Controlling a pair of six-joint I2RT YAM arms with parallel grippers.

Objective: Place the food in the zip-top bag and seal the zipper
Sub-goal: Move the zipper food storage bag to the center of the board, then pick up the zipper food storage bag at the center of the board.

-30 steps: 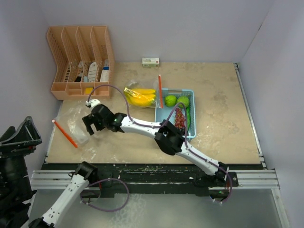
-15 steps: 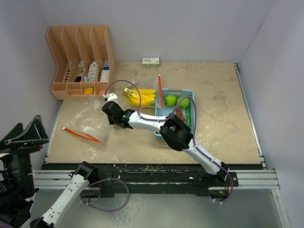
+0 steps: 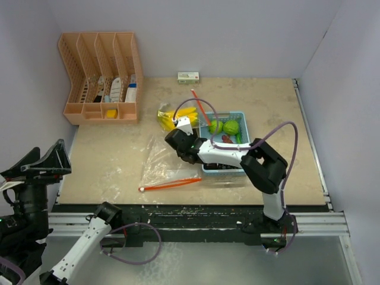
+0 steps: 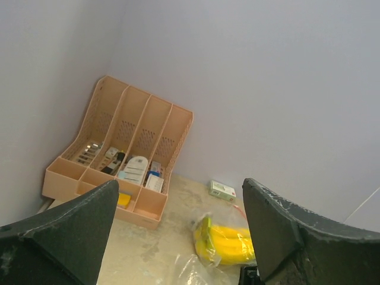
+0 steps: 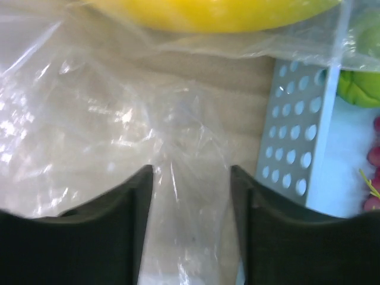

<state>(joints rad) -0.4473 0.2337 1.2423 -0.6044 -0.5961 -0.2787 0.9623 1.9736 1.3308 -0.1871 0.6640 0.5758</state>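
The right hand hangs over the middle of the surface, on the clear zip-top bag; its fingers stand partly apart with film bunched between them, and I cannot tell whether they pinch it; the left hand hangs released at 8 o'clock; the banana bunch lies at 12 o'clock of the right hand; the round green fruits sit in the basket at 2 o'clock.

1. Banana bunch, beyond the right gripper: plain yellow.
2. Zip-top bag between its fingers: clear, shiny; zipper strip orange-red.
3. Basket at its right: light blue, dotted with round holes.
4. Round fruits: green.
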